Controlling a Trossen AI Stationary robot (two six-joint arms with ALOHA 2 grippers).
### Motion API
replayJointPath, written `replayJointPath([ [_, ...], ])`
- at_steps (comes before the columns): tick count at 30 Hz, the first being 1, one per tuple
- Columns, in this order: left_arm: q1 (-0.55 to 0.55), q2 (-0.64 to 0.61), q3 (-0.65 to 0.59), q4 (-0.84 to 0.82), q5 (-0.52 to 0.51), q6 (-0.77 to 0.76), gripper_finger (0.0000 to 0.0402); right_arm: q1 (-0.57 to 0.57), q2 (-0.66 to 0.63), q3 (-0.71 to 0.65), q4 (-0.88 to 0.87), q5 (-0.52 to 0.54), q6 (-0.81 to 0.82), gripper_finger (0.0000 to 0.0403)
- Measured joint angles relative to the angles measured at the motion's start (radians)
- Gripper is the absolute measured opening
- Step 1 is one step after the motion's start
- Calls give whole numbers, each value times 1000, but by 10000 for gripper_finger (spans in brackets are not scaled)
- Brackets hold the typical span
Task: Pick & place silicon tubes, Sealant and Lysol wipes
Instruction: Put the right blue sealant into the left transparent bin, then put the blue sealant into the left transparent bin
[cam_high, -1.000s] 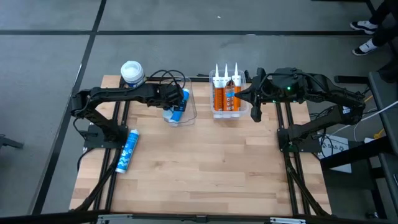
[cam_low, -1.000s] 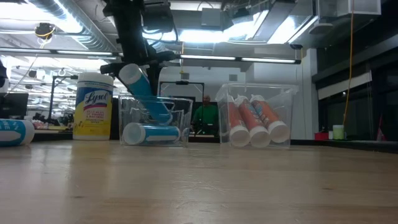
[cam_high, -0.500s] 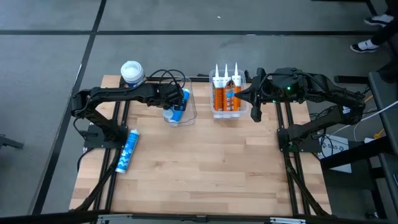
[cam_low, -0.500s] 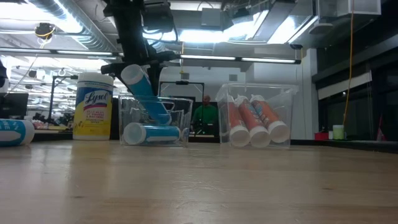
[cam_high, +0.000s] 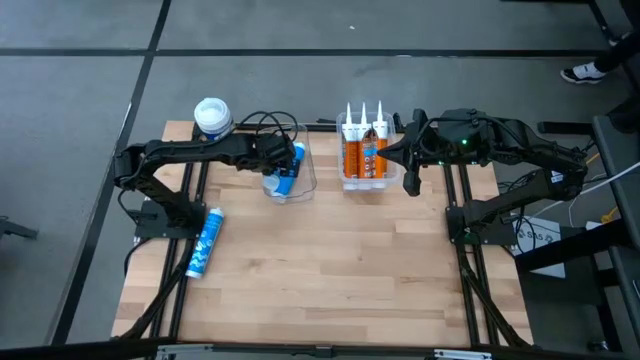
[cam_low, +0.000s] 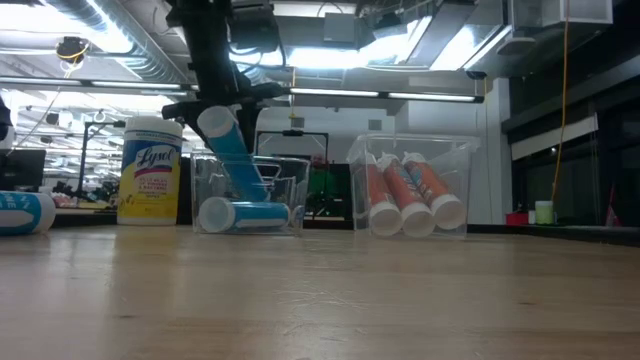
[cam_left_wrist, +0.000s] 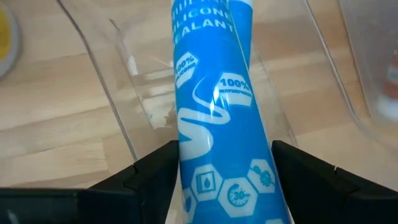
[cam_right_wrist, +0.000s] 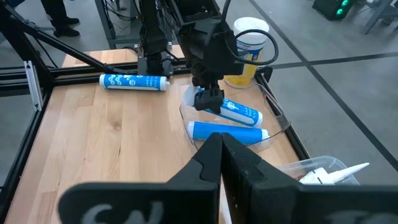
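My left gripper (cam_high: 284, 160) is shut on a blue silicone tube (cam_left_wrist: 214, 106) over the clear left bin (cam_high: 303, 184). This tube slants down into the bin in the low view (cam_low: 233, 156). A second blue tube (cam_low: 245, 214) lies on the bin's floor. A third blue tube (cam_high: 204, 243) lies on the table at the left. The yellow Lysol wipes canister (cam_high: 212, 117) stands at the far left. My right gripper (cam_high: 411, 178) is shut and empty beside the right bin (cam_high: 352, 183), which holds three orange sealant tubes (cam_high: 363, 150). My left gripper pinches the blue tube's round sides (cam_left_wrist: 186, 163) between its two fingers, near the tube's raised white end (cam_low: 215, 122). The fingers come from above. The tube hangs tilted, its lower end down inside the bin; whether that end touches anything I cannot tell.
The bins stand side by side at the table's far edge. Cables (cam_high: 262, 125) loop over the left arm. The bare wooden tabletop (cam_high: 330, 270) stretches toward the near edge. Black frame rails (cam_high: 185, 200) run along both sides.
The held blue tube has tipped a little more upright over the left bin; its raised white end has shifted slightly toward the right bin.
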Motion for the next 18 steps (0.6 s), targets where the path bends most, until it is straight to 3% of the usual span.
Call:
replayJointPath([
  [7,2,0,0,4,105,129,257,0,0,0,0,0,0,12],
  [18,31,-9,1,2,114,131,297,0,0,0,0,0,1,12],
])
